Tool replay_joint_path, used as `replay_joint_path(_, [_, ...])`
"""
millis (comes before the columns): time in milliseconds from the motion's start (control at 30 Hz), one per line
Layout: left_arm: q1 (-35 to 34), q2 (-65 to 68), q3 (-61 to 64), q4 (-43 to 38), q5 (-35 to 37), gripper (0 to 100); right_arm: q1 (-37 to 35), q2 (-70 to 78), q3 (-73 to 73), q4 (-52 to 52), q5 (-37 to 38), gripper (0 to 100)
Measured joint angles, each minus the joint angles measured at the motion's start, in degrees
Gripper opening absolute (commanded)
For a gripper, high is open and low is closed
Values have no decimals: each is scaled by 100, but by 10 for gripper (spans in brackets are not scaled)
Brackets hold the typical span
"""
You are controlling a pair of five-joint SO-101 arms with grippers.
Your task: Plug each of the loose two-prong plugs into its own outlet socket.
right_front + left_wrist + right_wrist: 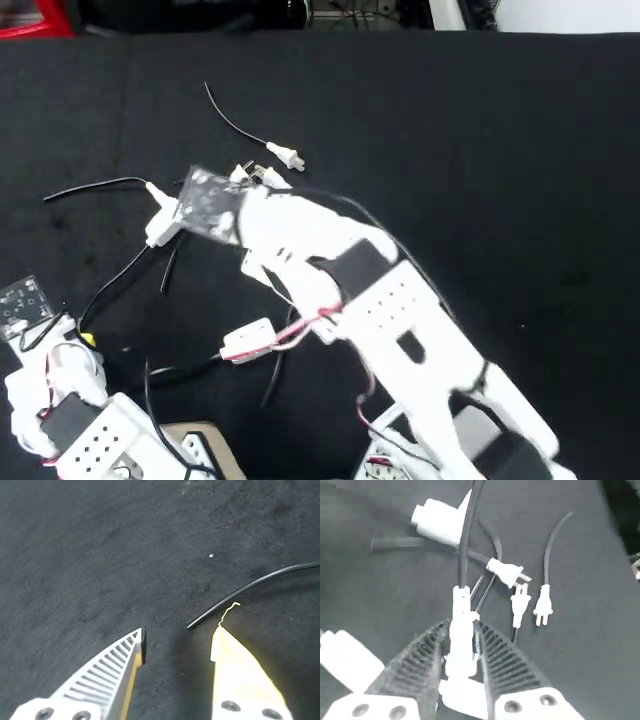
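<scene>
My right gripper is shut on a white two-prong plug with a black cord running away from it. In the high view this gripper is left of the table's middle, beside a white outlet socket. Two loose white plugs lie just beyond it, and one plug lies a little farther back. Another white socket lies nearer the arms. My left gripper is open over bare cloth at the near left, with a black cable end between its fingertips' line.
Black cords loop over the black cloth on the left half. A white socket body lies ahead of the right gripper, and another beside it. The right half of the table is bare cloth.
</scene>
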Motion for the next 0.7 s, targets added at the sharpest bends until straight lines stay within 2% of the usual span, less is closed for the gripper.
replay_joint_path(167, [53, 0, 0, 0, 0, 223, 220, -290, 141, -185, -1178, 11])
replay_joint_path(500, [79, 0, 0, 0, 0, 223, 404, 615, -396, 290, -2541, 11])
replay_joint_path(700, [105, 0, 0, 0, 0, 223, 440, 448, -343, 589, -2681, 11])
